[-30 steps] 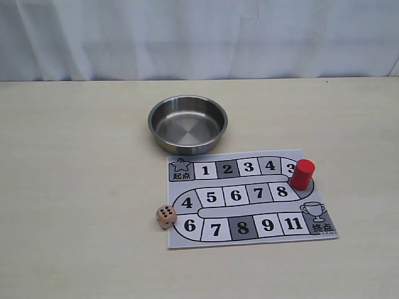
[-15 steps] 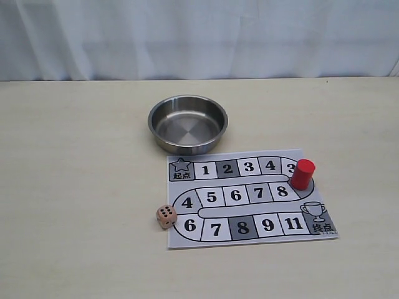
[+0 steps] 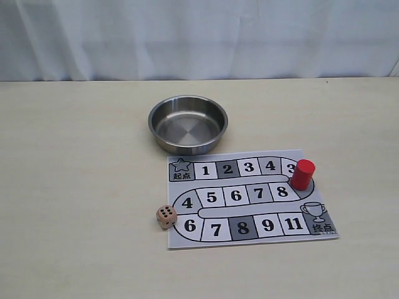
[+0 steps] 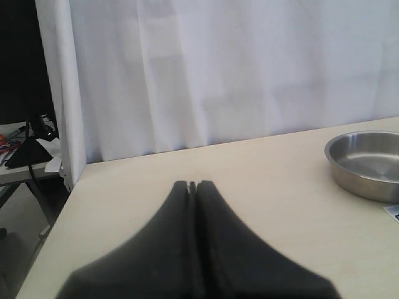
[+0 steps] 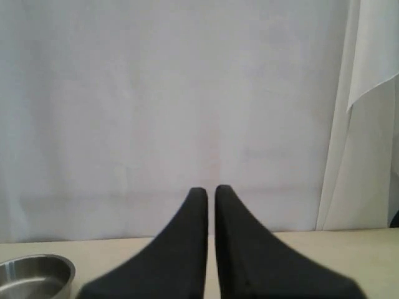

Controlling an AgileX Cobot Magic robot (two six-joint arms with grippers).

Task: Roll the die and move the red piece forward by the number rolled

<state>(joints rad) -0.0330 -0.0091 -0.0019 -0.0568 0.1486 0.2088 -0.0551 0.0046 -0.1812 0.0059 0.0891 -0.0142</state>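
A pale beige tabletop (image 3: 75,187) carries a flat printed paper game board (image 3: 249,198) with a winding track of numbered squares in white and grey. The track has a star square at the board's 10 o'clock corner and a trophy square at its 5 o'clock corner.

The small solid red cylinder piece (image 3: 303,174) stands upright on the board, at about 2 o'clock from the board's centre. It sits on the bend where the top row curves down toward square 8, and it partly covers the last number of that row.

The small pale tan wooden die with dark pips (image 3: 166,217) lies at about 8 o'clock from the board's centre. It is right against the board's left edge, beside squares 4 and 6 — whether it overlaps the paper cannot be told. A six-pip face is showing.

A round stainless-steel bowl (image 3: 187,124) sits on the table at about 11 o'clock from the board's centre, just beyond the board's far edge and apart from it. A white curtain (image 3: 199,37) hangs behind the table.

The left gripper (image 4: 192,185), seen from its wrist camera, has its dark fingers pressed together and holds nothing. It is above the bare tabletop, well away from the bowl. The right gripper (image 5: 211,189) is also closed — only a thin slit shows between its fingertips, with nothing in it — and it points toward the curtain.
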